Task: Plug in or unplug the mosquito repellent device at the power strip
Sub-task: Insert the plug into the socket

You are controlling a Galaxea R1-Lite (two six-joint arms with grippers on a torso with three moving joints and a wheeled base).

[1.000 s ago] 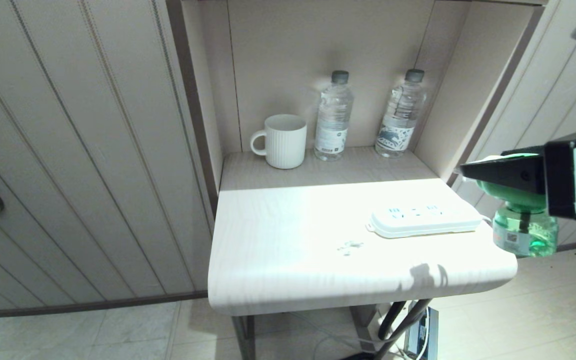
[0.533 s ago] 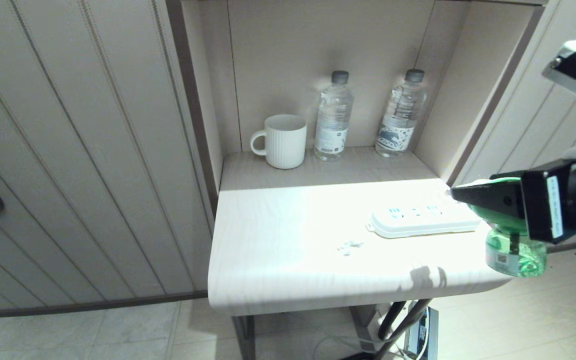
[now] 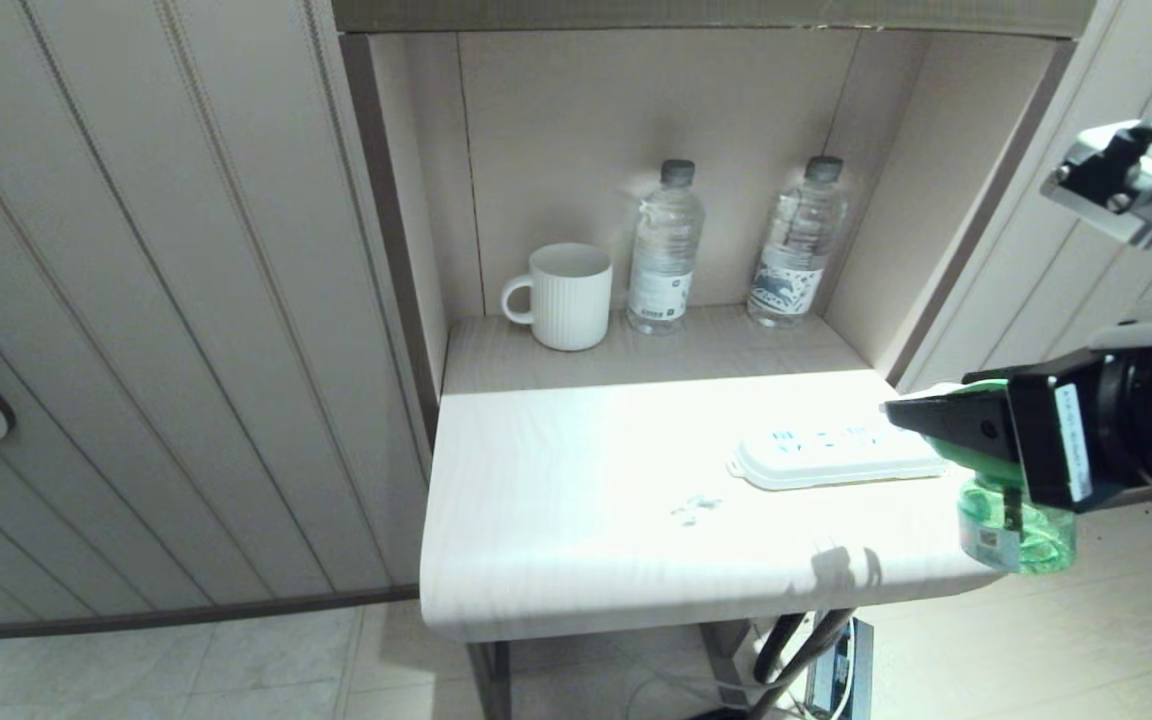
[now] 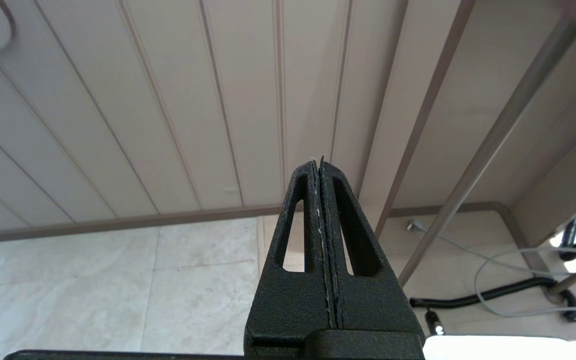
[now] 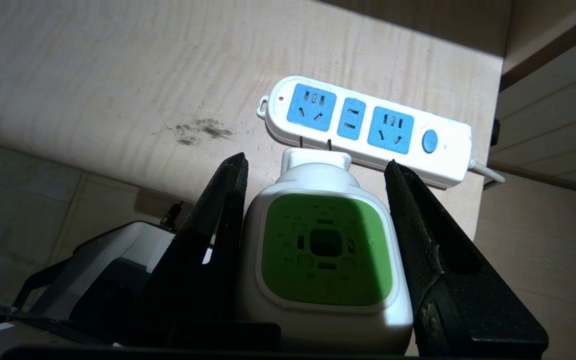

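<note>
While right gripper [image 5: 318,165] holds mosquito repellent device [image 5: 323,250], unplugged

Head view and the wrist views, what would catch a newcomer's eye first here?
First, the white plastic mosquito repellent device with its green liquid bottle, clamped in the right pincer at the right edge of the pale wooden table. Next, the flat white power strip with blue sockets, lying unoccupied on the table beside the device.
</note>
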